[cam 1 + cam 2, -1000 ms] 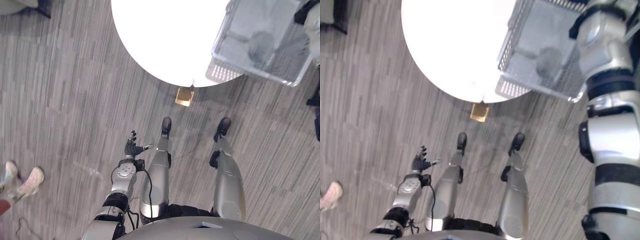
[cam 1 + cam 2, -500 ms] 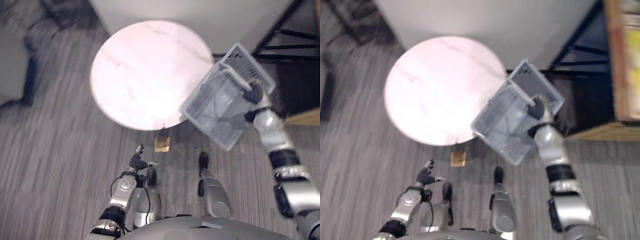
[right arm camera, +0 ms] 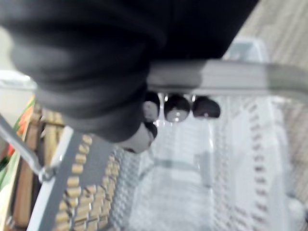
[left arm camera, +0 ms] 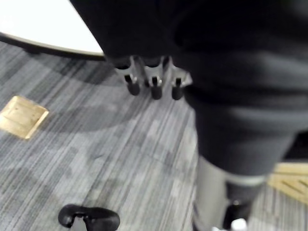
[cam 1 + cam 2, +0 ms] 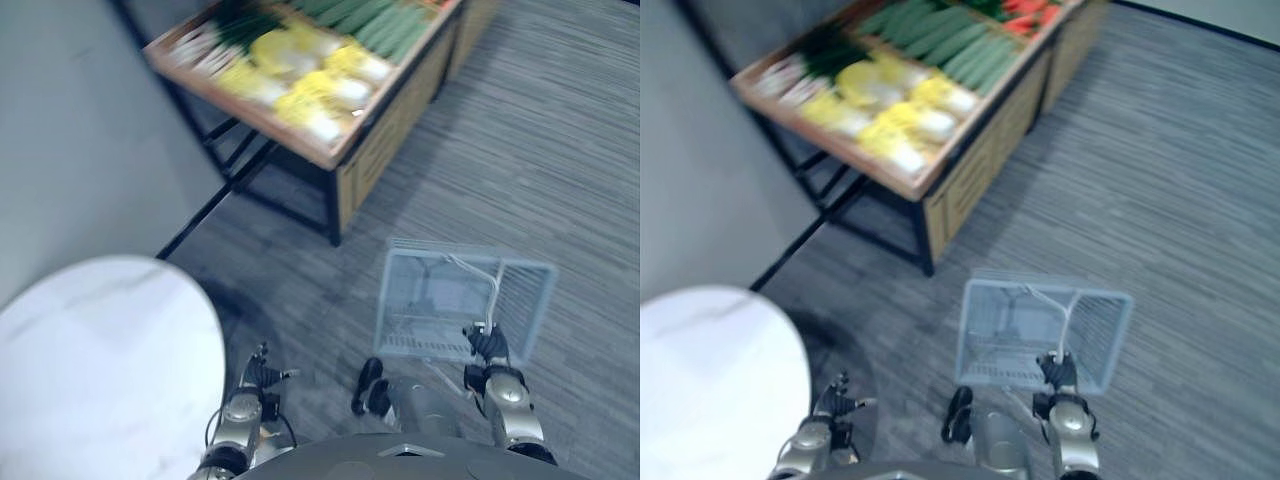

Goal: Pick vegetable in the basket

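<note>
A pale grey plastic basket (image 5: 1040,320) hangs over the carpet, and I see nothing lying in it. My right hand (image 5: 1058,372) is shut on its handle (image 3: 231,77), fingers (image 3: 177,107) curled under the bar. Ahead stands a wooden vegetable stand (image 5: 970,170) with yellow-white cabbages (image 5: 900,115), green cucumbers (image 5: 940,35) and some red-orange produce (image 5: 1025,15). My left hand (image 5: 262,375) hangs low near the round table, its fingers (image 4: 151,86) relaxed and holding nothing.
A round white table (image 5: 100,360) is close on my left. A grey wall (image 5: 70,150) runs behind it up to the stand's black legs (image 5: 330,215). A brass floor plate (image 4: 21,115) lies in the carpet. Grey carpet (image 5: 1180,180) stretches away on the right.
The camera has swung from the table to the vegetable stand. The basket, held by the table edge before, now hangs at my right side. The left hand stays down.
</note>
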`<state>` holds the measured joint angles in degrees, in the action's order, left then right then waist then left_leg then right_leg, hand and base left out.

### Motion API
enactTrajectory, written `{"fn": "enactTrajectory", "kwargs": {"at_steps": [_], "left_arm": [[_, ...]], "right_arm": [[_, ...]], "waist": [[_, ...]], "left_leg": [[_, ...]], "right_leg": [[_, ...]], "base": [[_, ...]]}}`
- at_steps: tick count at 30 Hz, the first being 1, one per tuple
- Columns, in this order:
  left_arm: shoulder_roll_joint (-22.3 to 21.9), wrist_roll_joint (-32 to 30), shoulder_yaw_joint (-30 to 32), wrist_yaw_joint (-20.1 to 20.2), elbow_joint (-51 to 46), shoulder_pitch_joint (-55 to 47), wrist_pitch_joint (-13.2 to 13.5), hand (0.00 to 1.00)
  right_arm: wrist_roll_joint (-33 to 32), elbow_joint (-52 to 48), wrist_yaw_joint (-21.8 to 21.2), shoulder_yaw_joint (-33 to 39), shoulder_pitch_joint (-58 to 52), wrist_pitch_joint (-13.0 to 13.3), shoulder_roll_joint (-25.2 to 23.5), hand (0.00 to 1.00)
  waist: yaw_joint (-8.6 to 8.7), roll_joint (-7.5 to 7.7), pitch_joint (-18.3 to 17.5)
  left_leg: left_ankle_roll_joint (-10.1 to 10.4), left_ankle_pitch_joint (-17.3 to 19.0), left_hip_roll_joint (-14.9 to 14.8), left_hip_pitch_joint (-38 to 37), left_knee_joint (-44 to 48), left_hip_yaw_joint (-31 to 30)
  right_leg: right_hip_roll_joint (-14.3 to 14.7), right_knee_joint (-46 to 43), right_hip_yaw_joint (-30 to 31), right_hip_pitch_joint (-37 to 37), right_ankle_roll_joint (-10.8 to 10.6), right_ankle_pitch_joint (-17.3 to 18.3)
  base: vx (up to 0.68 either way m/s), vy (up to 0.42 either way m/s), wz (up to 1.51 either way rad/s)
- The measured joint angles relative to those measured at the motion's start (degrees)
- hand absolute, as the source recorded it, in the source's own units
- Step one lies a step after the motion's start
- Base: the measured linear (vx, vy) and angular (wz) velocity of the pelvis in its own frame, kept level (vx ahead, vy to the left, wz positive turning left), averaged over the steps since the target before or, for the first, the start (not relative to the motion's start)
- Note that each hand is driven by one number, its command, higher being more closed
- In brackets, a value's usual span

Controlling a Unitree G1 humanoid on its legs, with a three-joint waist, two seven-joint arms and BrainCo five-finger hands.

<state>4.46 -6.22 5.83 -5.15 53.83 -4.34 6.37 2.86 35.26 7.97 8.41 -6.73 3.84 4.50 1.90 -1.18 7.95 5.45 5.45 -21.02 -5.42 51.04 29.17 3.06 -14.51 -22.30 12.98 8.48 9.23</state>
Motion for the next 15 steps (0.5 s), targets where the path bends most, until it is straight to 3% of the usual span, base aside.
{"fn": "enactTrajectory", "kwargs": {"at_steps": [2, 4, 6, 8, 10, 12, 13, 14, 15], "left_arm": [[-0.2, 0.5, 1.1, -0.2, -0.2, -1.6, 0.0, 0.0], [0.0, 0.7, 2.2, -1.6, -0.4, -1.3, 0.0, 0.0], [-0.3, 0.8, 2.2, -2.1, -0.9, -0.9, 0.4, 0.0], [-0.8, 2.4, 2.2, -2.4, -1.2, -0.3, 0.6, 0.0], [-1.1, 2.7, 2.2, -2.5, -1.4, -0.3, 0.6, 0.0], [-1.1, 2.8, 2.1, -2.4, -1.3, -0.3, 0.5, 0.0], [-0.7, 2.8, 2.1, -2.4, -1.2, -0.2, 0.5, 0.0], [-0.4, 2.8, 2.2, -2.4, -0.4, -0.4, 0.5, 0.0], [1.0, 2.7, 1.9, -2.4, -0.2, -0.1, 0.4, 0.0]], "right_arm": [[0.1, 6.7, 0.1, 1.5, 1.7, 0.0, 0.3, 1.0], [0.2, 10.6, 0.4, 4.3, 1.9, -0.3, 1.0, 1.0], [0.0, 13.5, 1.4, 7.7, 2.0, -0.8, 2.2, 1.0], [-1.3, 16.6, 1.9, 11.3, 2.1, -1.8, 4.2, 1.0], [-1.9, 18.8, 2.2, 12.9, 1.8, -2.6, 5.0, 1.0], [-2.0, 20.4, 2.3, 13.7, 0.8, -3.3, 4.4, 1.0], [-2.0, 20.4, 2.2, 13.7, -0.6, -3.4, 3.6, 1.0], [-2.1, 20.8, 2.2, 13.7, -1.5, -3.4, 2.4, 1.0], [-2.1, 21.1, 1.9, 13.7, -1.6, -3.4, 0.5, 1.0]], "waist": [[-1.8, 0.11, 1.1], [-2.1, 0.68, 2.0], [-2.32, 0.79, 2.2], [-2.86, 0.31, 2.1], [-3.08, -0.3, 2.0], [-3.09, -0.45, 1.8], [-3.16, 0.26, 1.3], [-3.26, 1.83, 1.4], [-2.39, 3.6, 1.3]], "left_leg": [[0.6, 6.4, 6.1, 5.8, 3.0, -10.2], [-0.7, 8.8, 7.7, 11.0, 0.7, -12.5], [-0.6, 9.7, 10.2, 16.3, -9.6, -14.3], [1.2, 6.0, 14.3, 20.1, -31.7, -21.8], [2.0, 1.5, 14.8, 21.6, -40.5, -26.8], [0.4, -1.5, 15.6, 22.4, -39.7, -28.6], [-2.0, -3.7, 16.3, 21.1, -37.7, -28.3], [-1.9, -4.8, 16.5, 18.2, -37.5, -26.2], [-3.0, -3.4, 17.5, 14.1, -39.0, -23.8]], "right_leg": [[2.6, 3.1, 6.7, -4.8, -0.2, -0.6], [3.2, 4.8, 10.5, -9.0, -0.3, -0.5], [3.0, 7.2, 14.5, -12.0, -0.5, -0.5], [3.2, 10.3, 19.9, -15.0, -1.5, -0.1], [4.1, 10.1, 22.8, -16.4, -1.9, 1.7], [4.6, 4.1, 25.7, -16.3, -3.2, 7.0], [3.6, -1.0, 26.7, -16.2, -6.2, 10.3], [2.4, -10.2, 26.3, -14.3, -9.2, 11.8], [0.1, -22.0, 23.4, -10.1, -14.7, 10.1]], "base": [[0.27, 0.004, -2.05], [0.33, 0.069, -1.39], [0.28, 0.112, -1.12], [0.3, 0.127, -1.07], [0.36, 0.124, -0.95], [0.54, 0.202, -1.03], [0.6, 0.21, -1.03], [0.63, 0.17, -1.17], [0.61, 0.156, -0.9]]}}
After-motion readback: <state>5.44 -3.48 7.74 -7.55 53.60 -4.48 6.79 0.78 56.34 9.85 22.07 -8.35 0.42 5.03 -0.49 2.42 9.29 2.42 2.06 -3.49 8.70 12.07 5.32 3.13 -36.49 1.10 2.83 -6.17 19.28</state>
